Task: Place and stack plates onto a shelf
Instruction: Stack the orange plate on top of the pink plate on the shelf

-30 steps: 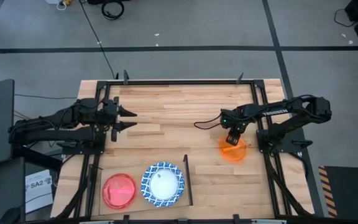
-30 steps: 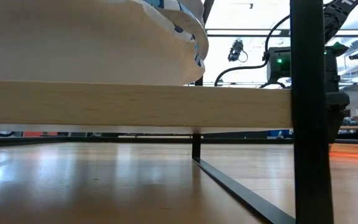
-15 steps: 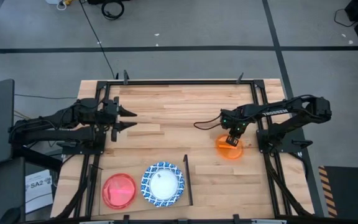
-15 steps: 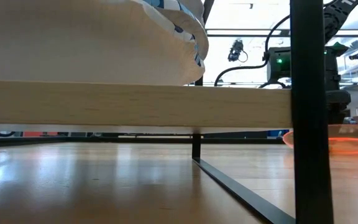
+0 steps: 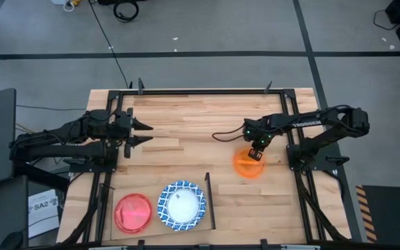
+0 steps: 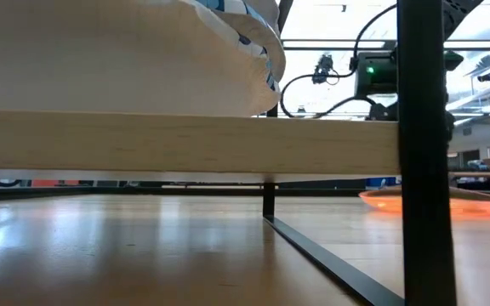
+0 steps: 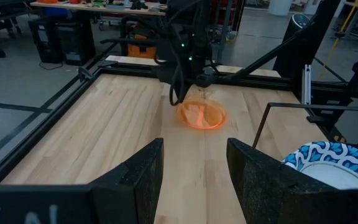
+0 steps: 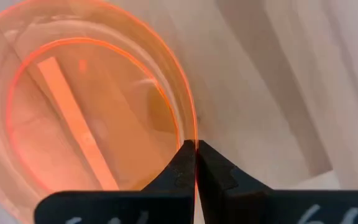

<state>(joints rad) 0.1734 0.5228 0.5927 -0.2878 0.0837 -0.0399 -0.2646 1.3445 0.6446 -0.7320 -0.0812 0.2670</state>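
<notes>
Plates: one orange (image 5: 247, 164), red (image 5: 133, 212), blue-and-white (image 5: 182, 205).

From down at surface level, the shelf (image 6: 185, 143) is blocking most of the scene, and the blue-and-white plate (image 6: 236, 34) on it is running off the top edge. A black upright (image 6: 421, 153) is cutting the orange plate (image 6: 475, 202) in two and hiding the right claw above it. In the left wrist view the blue-and-white plate (image 7: 334, 165) is getting clipped at the corner. In the right wrist view the orange plate (image 8: 92, 112) is spilling past the frame.
</notes>
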